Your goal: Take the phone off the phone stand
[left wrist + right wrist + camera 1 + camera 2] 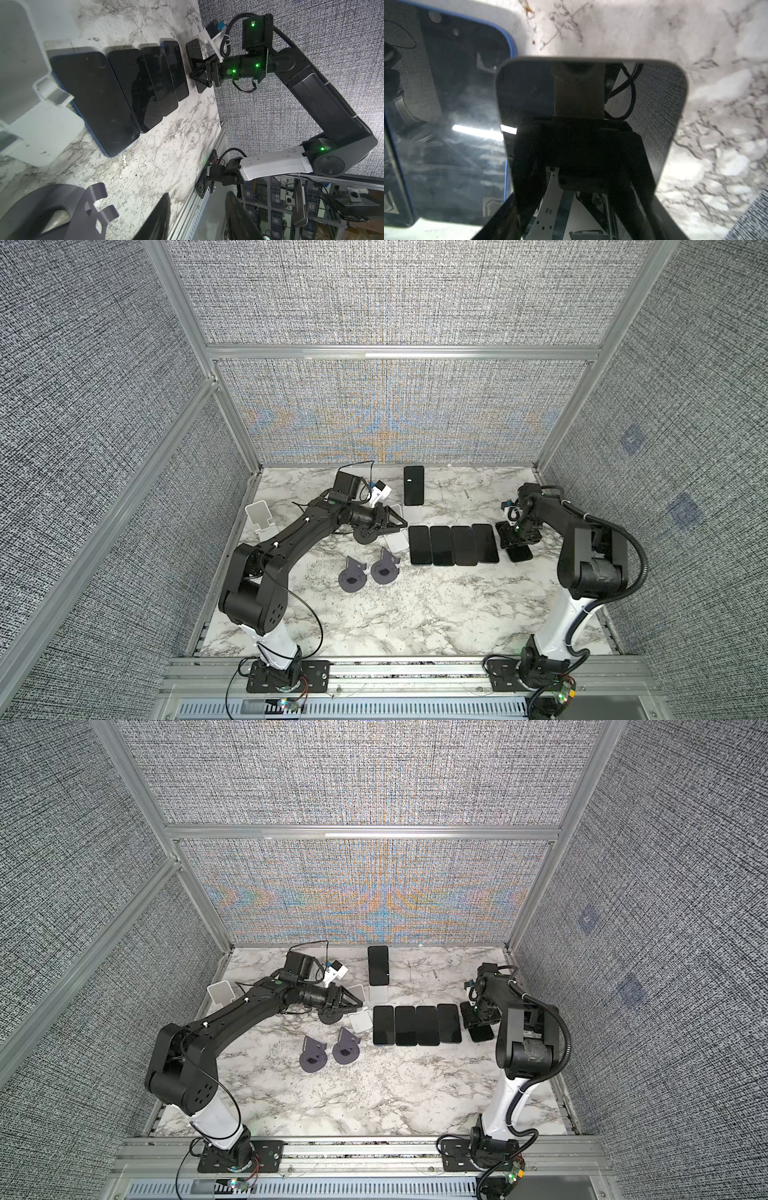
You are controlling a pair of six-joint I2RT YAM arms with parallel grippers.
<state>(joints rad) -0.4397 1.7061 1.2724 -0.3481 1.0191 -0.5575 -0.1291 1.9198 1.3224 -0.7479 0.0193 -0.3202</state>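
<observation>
Marble tabletop (415, 614) — grey woven walls (83, 406) (aluminium frame (403, 352) between panels).

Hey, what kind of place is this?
Probably a robotics test cell: fabric panels in aluminium framing enclose a marble-patterned tabletop, with a left arm and right arm mounted at its front.

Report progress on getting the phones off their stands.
Done: four phones lie flat in a row, and the two grey stands in front are bare. In hand: the right claw grips a fifth phone beside the row. Remaining: one phone at the back still leans on its white stand; the left claw is open and empty.
</observation>
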